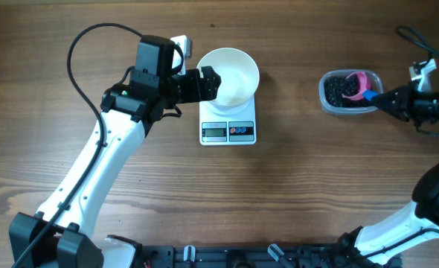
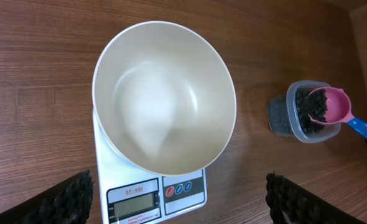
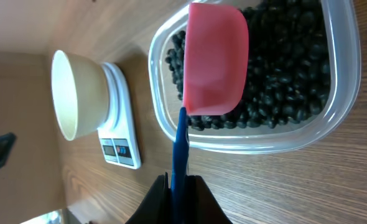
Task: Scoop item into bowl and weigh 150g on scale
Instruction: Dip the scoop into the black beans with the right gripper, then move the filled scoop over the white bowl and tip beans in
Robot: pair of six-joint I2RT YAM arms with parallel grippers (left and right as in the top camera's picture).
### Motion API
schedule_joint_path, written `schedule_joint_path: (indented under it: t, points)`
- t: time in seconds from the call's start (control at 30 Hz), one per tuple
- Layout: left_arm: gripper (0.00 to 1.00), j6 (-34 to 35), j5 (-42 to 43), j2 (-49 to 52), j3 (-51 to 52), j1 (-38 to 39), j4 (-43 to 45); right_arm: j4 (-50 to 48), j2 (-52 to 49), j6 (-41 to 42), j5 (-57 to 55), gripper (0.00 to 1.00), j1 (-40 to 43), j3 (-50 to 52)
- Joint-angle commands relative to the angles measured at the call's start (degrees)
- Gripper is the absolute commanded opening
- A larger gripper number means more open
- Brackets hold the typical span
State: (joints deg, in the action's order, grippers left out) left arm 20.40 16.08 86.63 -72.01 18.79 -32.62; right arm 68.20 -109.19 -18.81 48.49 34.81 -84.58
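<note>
Left gripper [image 1: 212, 82] was open and empty, with the empty bowl [image 2: 165, 99] on the scale [image 2: 171, 196] just ahead. Right gripper [image 3: 180, 186] clamped the handle of the scoop [image 3: 214, 62], whose cup lay ahead in the tub [image 3: 252, 148] over the beans [image 3: 283, 81]. No beans had been transferred; scooping and weighing were not yet done.

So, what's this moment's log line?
left gripper: open near bowl | right gripper: shut on scoop over beans | bowl: empty, on scale
</note>
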Motion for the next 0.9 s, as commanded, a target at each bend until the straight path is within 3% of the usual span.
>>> schedule_joint_path:
  t: [0.0,0.57,0.87]
  points:
    - [0.92,-0.68,-0.74,0.5,-0.33,-0.31,0.15,1.07,-0.74,-3.63,4.92,0.04,1.6,0.37]
    - [0.92,-0.68,-0.74,0.5,-0.33,-0.33,-1.09,18.18,-0.74,-23.96,22.67,0.04,2.08,0.37]
    - [0.91,-0.68,-0.74,0.5,-0.33,-0.33,-1.07,19.54,-0.74,-24.5,23.65,0.04,-9.97,0.37]
